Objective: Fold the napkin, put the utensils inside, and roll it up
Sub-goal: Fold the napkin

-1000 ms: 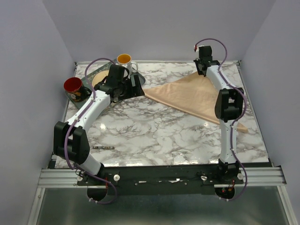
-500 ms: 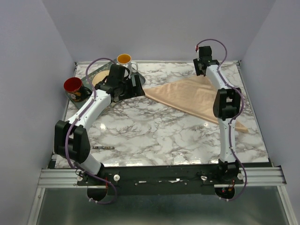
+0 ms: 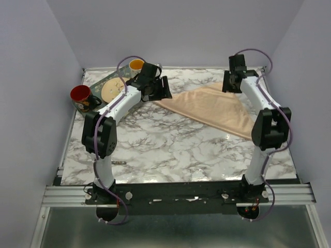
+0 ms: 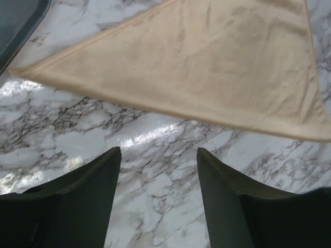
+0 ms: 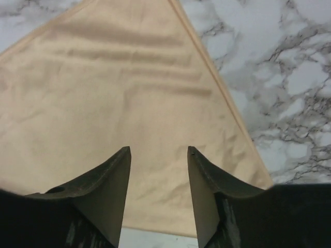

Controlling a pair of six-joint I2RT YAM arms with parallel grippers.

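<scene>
The peach-tan napkin point(image 3: 214, 108) lies flat on the marble table, folded into a triangle with its long point toward the left. My left gripper point(image 3: 163, 89) hovers just off that left tip, jaws open with only marble between them point(image 4: 158, 152); the napkin point(image 4: 207, 67) lies ahead of the fingers. My right gripper point(image 3: 231, 82) is over the napkin's far right corner, open and empty point(image 5: 159, 150), with the cloth point(image 5: 114, 93) lying flat under it. One thin metal utensil point(image 3: 118, 162) lies on the table near the left arm's base.
A red mug point(image 3: 81, 94) and a yellow-lined mug point(image 3: 136, 64) stand at the far left beside a round cream plate point(image 3: 111, 89) on a dark tray point(image 3: 101, 81). The tray's corner point(image 4: 15, 20) shows in the left wrist view. Walls close in on three sides.
The right gripper opened, let go of the napkin corner and drew up and back toward the front of the table. The left arm swung right and lifted its elbow, carrying its gripper to the napkin's left tip.
</scene>
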